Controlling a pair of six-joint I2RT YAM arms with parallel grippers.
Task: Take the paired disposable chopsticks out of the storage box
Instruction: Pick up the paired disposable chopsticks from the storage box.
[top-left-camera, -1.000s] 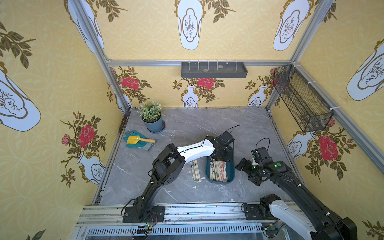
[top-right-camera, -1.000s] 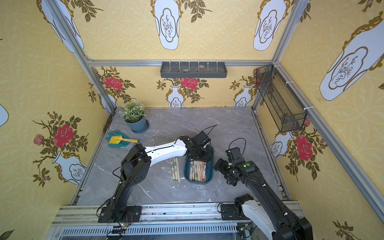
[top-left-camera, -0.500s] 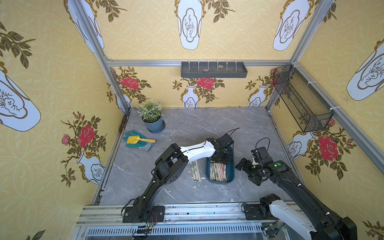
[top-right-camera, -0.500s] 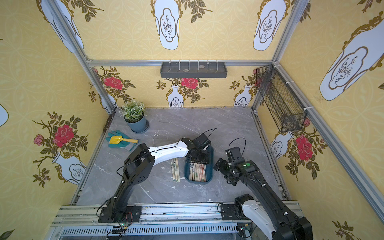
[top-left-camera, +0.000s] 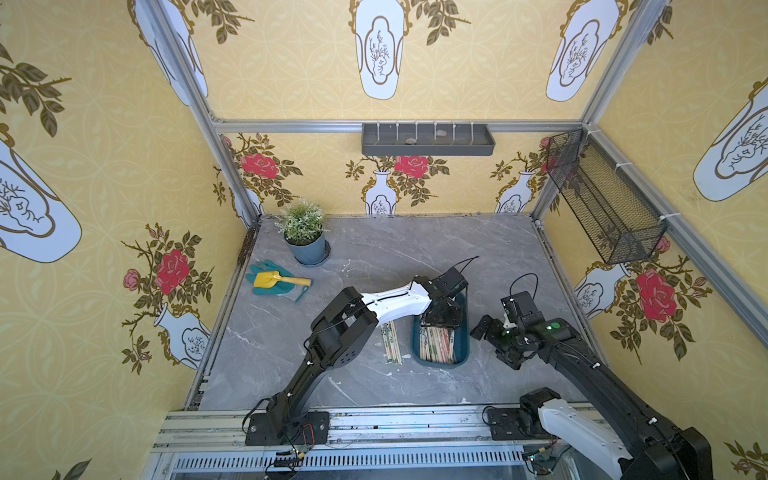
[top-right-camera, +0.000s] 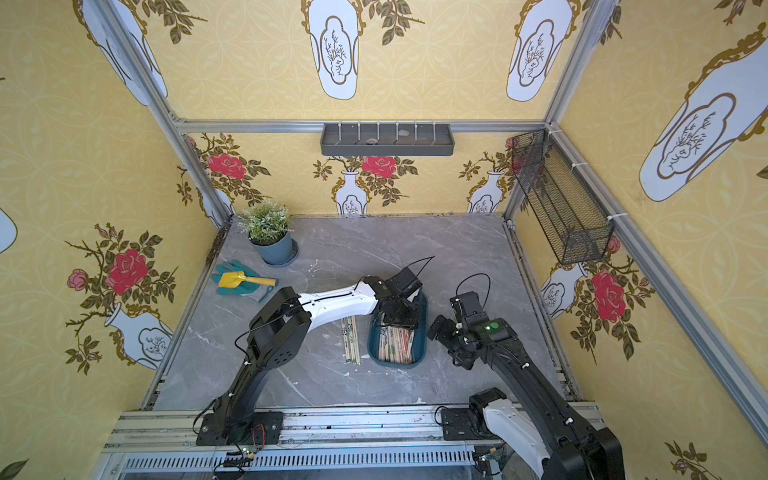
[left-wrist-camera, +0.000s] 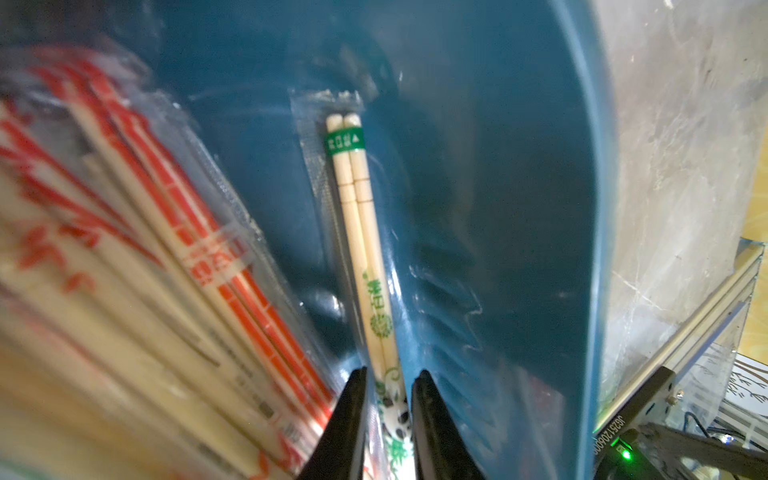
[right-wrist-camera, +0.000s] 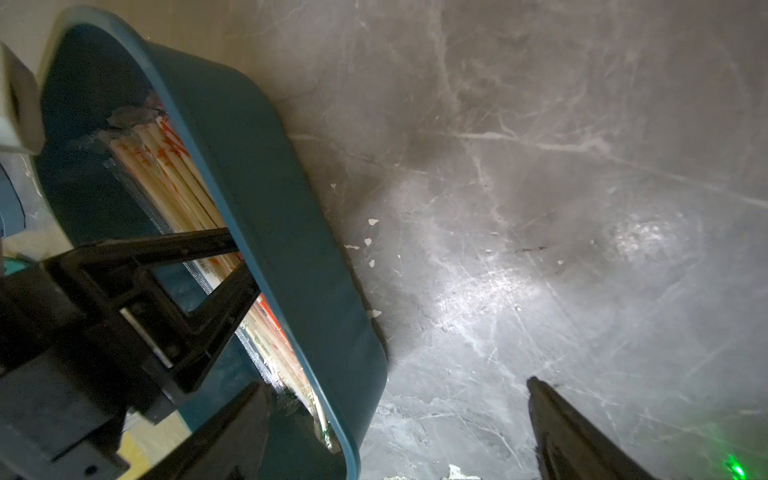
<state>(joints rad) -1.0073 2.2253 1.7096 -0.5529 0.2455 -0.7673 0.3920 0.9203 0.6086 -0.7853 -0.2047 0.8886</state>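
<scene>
The paired disposable chopsticks (top-left-camera: 436, 345) lie packed lengthwise in the storage box (top-left-camera: 466, 336), just right of lower centre in both top views. That stack looks the same as a second ago. So do the loose pairs (top-left-camera: 391, 343) on the grey surface (top-left-camera: 374, 257), just left of the box.

What has changed is the left arm (top-left-camera: 390, 301). Its elbow has swung a little toward the box, and its tool has sunk into the box's upper end.

In the left wrist view, one green-printed pair (left-wrist-camera: 357, 232) in a clear sleeve lies on the blue floor at mid-frame. It sits apart from the red-printed stack filling the left of the frame. The left tool (left-wrist-camera: 388, 374) straddles this pair's near end at bottom centre. Its jaws are drawn in to a gap little wider than the two sticks. One finger seems to touch the sleeve, but whether the pair is already pinched I cannot tell.

The right tool (right-wrist-camera: 395, 382) has not moved. Its jaws are spread wide and empty, over bare surface just beside the box's outer wall.
</scene>
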